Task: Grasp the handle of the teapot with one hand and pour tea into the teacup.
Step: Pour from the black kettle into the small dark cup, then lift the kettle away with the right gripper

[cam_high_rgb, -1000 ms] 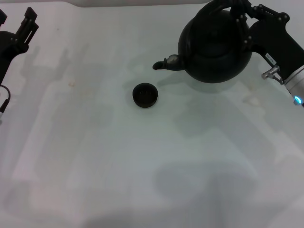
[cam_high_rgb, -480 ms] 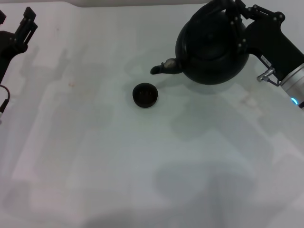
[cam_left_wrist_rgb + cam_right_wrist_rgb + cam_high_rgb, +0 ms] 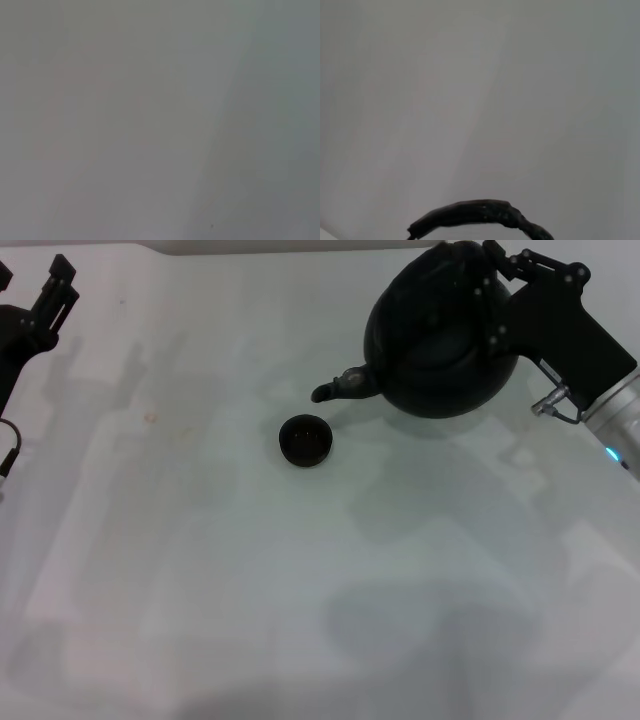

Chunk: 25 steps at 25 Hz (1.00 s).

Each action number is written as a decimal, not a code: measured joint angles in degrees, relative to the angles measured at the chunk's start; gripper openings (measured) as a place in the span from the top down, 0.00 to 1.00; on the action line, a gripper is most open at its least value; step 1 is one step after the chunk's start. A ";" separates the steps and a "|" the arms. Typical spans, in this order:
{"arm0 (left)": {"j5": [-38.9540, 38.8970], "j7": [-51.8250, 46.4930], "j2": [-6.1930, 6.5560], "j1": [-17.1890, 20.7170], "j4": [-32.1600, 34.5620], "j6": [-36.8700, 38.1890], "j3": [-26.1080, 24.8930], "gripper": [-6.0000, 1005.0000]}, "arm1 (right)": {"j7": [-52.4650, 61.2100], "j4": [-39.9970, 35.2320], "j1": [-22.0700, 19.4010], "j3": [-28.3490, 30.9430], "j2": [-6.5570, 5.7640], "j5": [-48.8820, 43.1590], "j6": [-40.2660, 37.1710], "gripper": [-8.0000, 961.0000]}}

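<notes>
In the head view the round black teapot hangs in the air at the back right, tilted with its short spout pointing left and down. My right gripper is shut on the teapot's black arched handle; the handle also shows in the right wrist view. The tiny black teacup stands on the white table, just below and left of the spout tip. No tea stream shows. My left gripper is parked at the far left edge, away from both.
A faint brownish stain marks the table left of the cup. The left arm's cable hangs at the left edge. The left wrist view shows only blank surface.
The teapot has moved left toward the cup and tilted further, its spout dropping lower. The right arm moved with it. The left arm and cup have not moved.
</notes>
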 joint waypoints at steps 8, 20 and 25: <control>0.00 0.00 0.00 -0.03 0.39 0.00 0.00 0.17 | -3.98 -0.96 0.00 0.00 0.01 -0.60 0.00 0.84; 0.00 -0.05 0.00 -0.03 0.52 0.00 0.00 0.17 | -8.31 -1.01 0.00 0.00 0.09 -0.65 0.00 0.85; 0.00 -0.15 0.00 -0.03 0.55 0.00 0.00 0.17 | -10.31 -1.05 -0.08 0.00 0.10 -1.40 0.02 0.85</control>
